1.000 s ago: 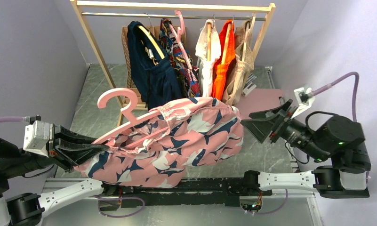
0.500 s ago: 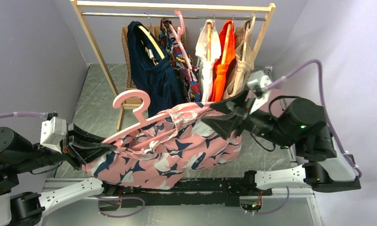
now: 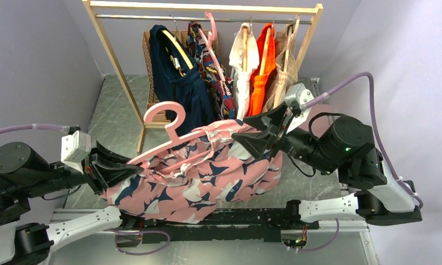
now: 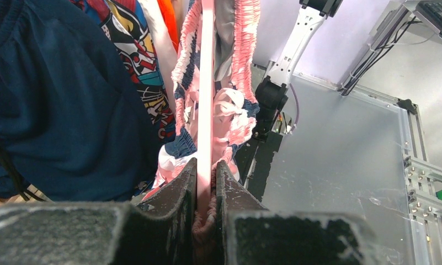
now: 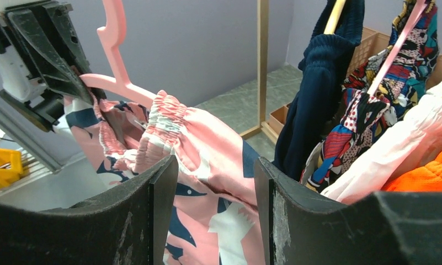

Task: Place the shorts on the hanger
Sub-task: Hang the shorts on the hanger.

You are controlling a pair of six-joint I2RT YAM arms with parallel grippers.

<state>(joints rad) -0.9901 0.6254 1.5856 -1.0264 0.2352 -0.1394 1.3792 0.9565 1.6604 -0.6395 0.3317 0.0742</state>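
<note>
My left gripper is clamped on one shoulder end of the pale-pink hanger, in front of the wooden clothes rack and towards its left post. My left wrist camera shows the hanger's thin pink bar squeezed between both fingers, with a bit of gathered pink fabric caught low in the same gap. The hanger is tilted, its hook rising towards the rack's left leg.

The shorts hang in front of the rack, below its row of clothes. Their elastic waistband is threaded over the hanger's arm, and the pink, navy and white cloth droops beneath it.

My right gripper is in front of the rack's right half, at the waistband's far end. Its jaws stand apart. In my right wrist view the shorts' cloth passes between the two fingers without being pinched.

On the rack's rail hang a navy garment, a multicolour patterned garment and an orange one.
</note>
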